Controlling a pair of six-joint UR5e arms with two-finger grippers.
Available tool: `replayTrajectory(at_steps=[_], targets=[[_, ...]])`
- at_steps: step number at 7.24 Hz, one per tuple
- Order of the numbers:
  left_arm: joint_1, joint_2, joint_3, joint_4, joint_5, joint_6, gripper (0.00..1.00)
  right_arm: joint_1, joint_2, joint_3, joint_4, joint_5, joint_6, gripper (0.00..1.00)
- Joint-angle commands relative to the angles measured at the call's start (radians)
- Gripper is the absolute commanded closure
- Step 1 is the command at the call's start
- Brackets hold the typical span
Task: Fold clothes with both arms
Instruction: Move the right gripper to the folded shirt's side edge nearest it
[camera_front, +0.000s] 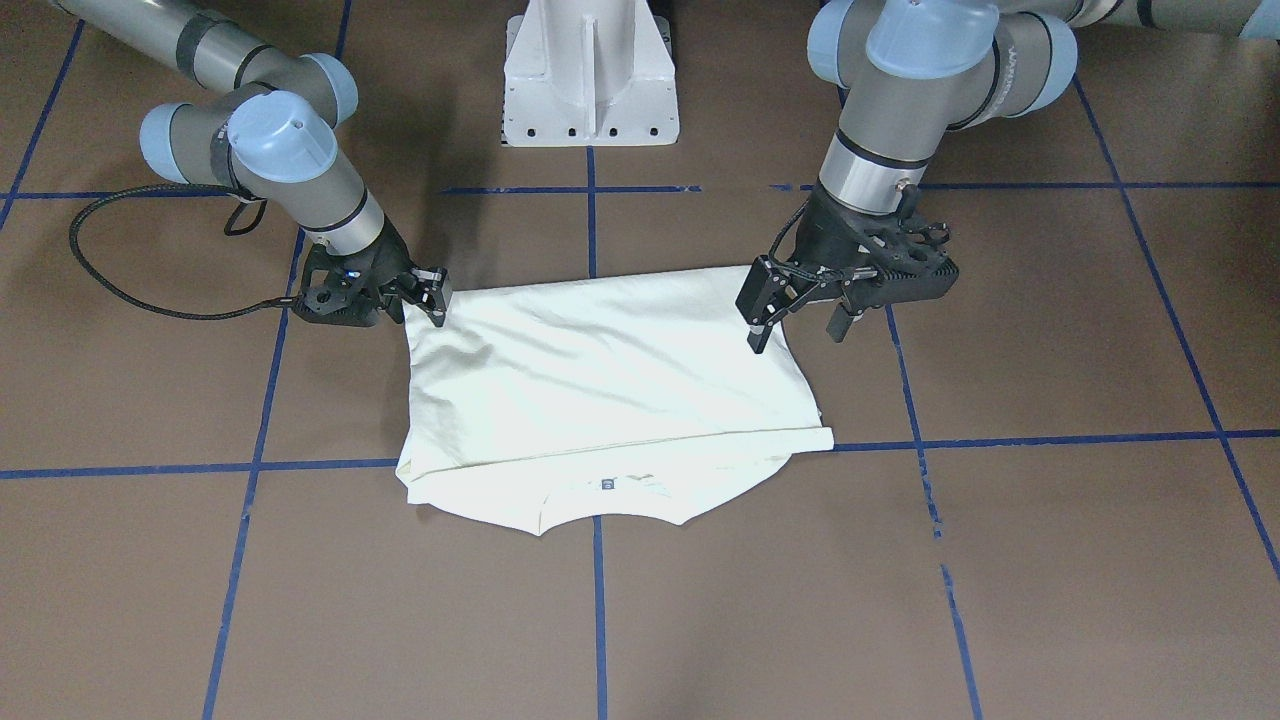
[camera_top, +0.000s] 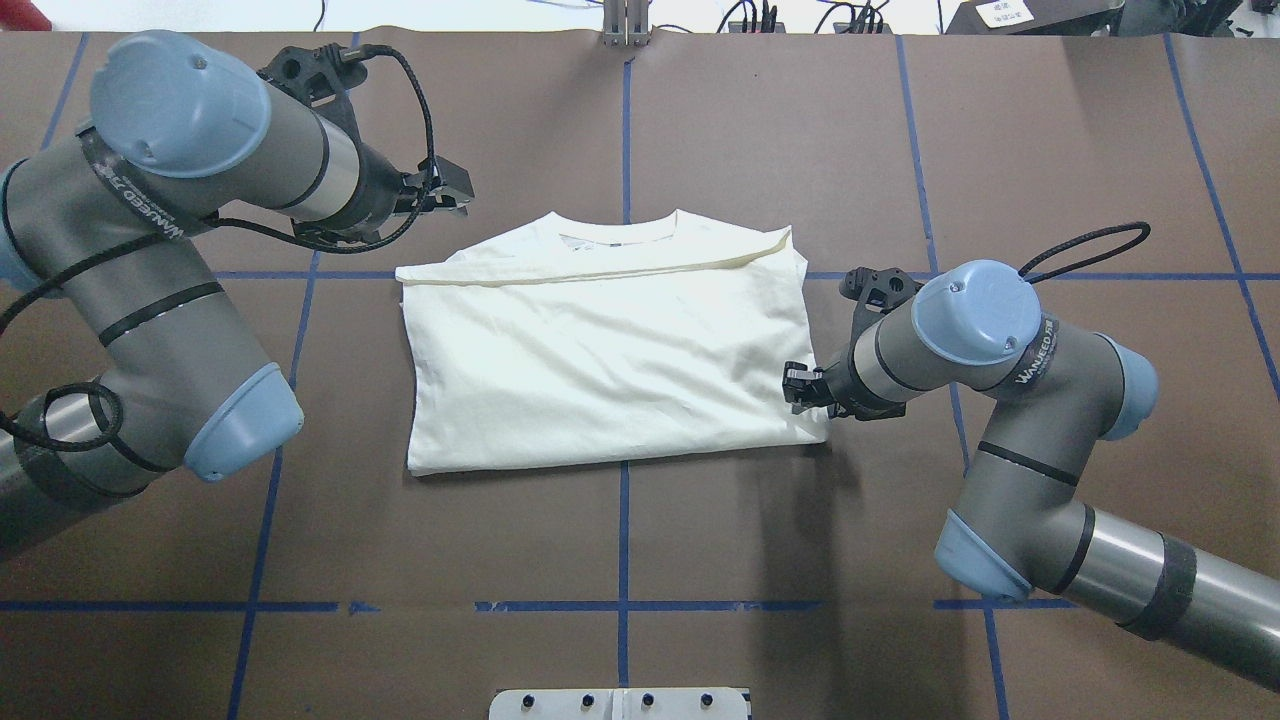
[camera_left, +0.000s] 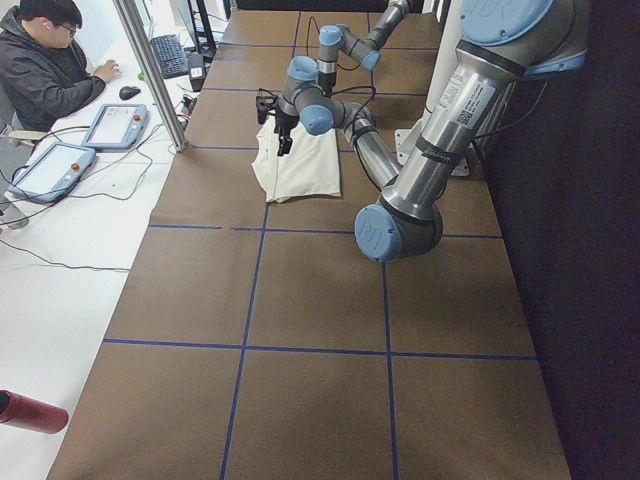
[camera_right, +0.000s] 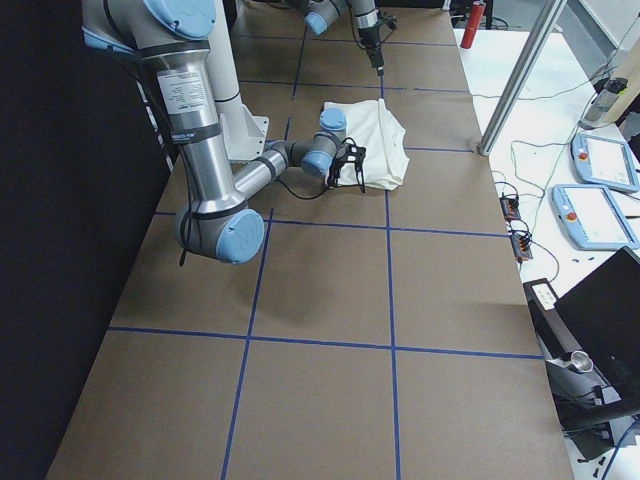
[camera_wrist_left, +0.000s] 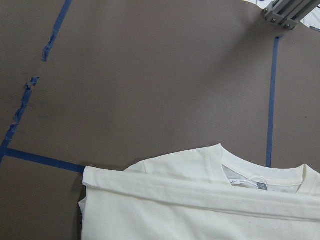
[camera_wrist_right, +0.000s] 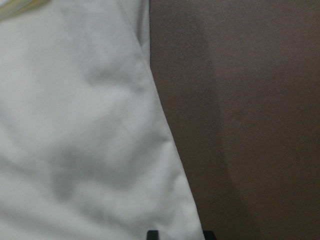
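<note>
The clothes are one cream shirt (camera_top: 600, 360), folded once and lying flat with its plain back up. Its collar (camera_front: 600, 490) points away from the robot. My left gripper (camera_front: 797, 325) hangs open above the shirt's edge on my left, holding nothing; the overhead view puts the left gripper (camera_top: 450, 190) near the collar-side corner. My right gripper (camera_front: 425, 295) sits low at the shirt's near corner on my right. Its fingertips (camera_wrist_right: 152, 233) show slightly apart at the bottom of the right wrist view, with the shirt's edge (camera_wrist_right: 170, 150) running between them. The left wrist view shows the collar and fold (camera_wrist_left: 200, 200), no fingers.
The brown table (camera_top: 640, 560) carries blue tape lines (camera_top: 622, 520). The white pedestal base (camera_front: 590, 80) stands at the robot's side. Beyond the table's far edge are a metal post (camera_left: 150, 70), a seated person (camera_left: 45, 60), two tablets (camera_left: 115, 125) and a red bottle (camera_left: 30, 412).
</note>
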Motion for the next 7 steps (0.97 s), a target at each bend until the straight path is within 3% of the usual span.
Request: replayTrajectory(at_steps=[1, 3, 5, 7], targets=[[0.0, 0.0, -0.001, 0.0, -0.001, 0.001, 0.01, 0.009, -0.013, 0.024, 0.0, 0.088, 0.0, 1.0], [0.0, 0.0, -0.001, 0.0, 0.0, 0.001, 0.01, 0.0, -0.145, 0.162, -0.002, 0.099, 0.0, 1.0], [0.0, 0.0, -0.005, -0.002, 0.0, 0.0, 0.01, -0.11, -0.344, 0.325, 0.001, 0.096, 0.003, 1.0], [0.015, -0.005, -0.013, -0.002, 0.002, -0.031, 0.01, -0.225, -0.511, 0.415, 0.008, 0.096, 0.018, 1.0]])
